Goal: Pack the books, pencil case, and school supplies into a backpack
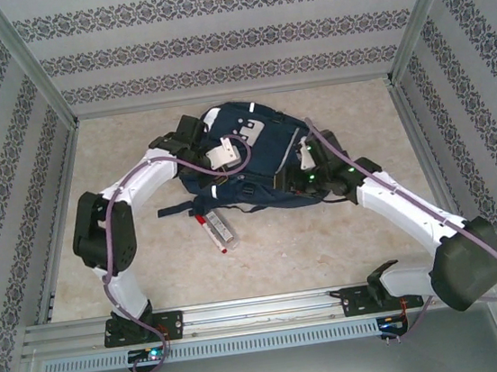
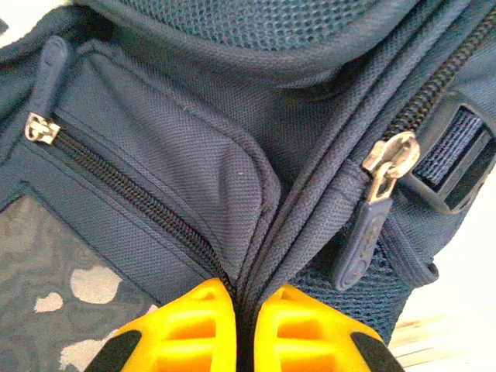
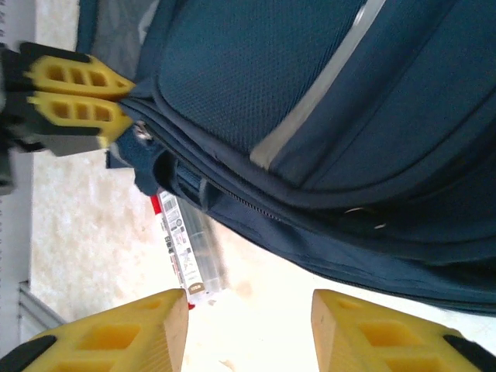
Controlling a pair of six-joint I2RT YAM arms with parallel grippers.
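The navy-blue backpack (image 1: 249,154) lies at the back middle of the table. My left gripper (image 2: 246,298) is shut on a fold of its fabric beside a zipper, at the bag's left end (image 1: 193,143). The right wrist view shows those yellow fingers (image 3: 77,97) pinching the bag's edge. A metal zipper slider (image 2: 391,159) with a blue pull hangs just right of the pinch. My right gripper (image 3: 249,306) stands open with nothing between its fingers, high over the bag's near side (image 1: 291,181). The clear pencil case (image 1: 221,231) and a red-capped white marker (image 3: 174,240) lie side by side on the table in front of the bag.
Patterned walls and metal frame posts (image 1: 35,76) close in the table on three sides. A metal rail (image 1: 263,307) runs along the near edge by the arm bases. Dark straps (image 1: 179,208) trail from the bag's front left. Bare tabletop (image 1: 311,251) lies in front of the bag.
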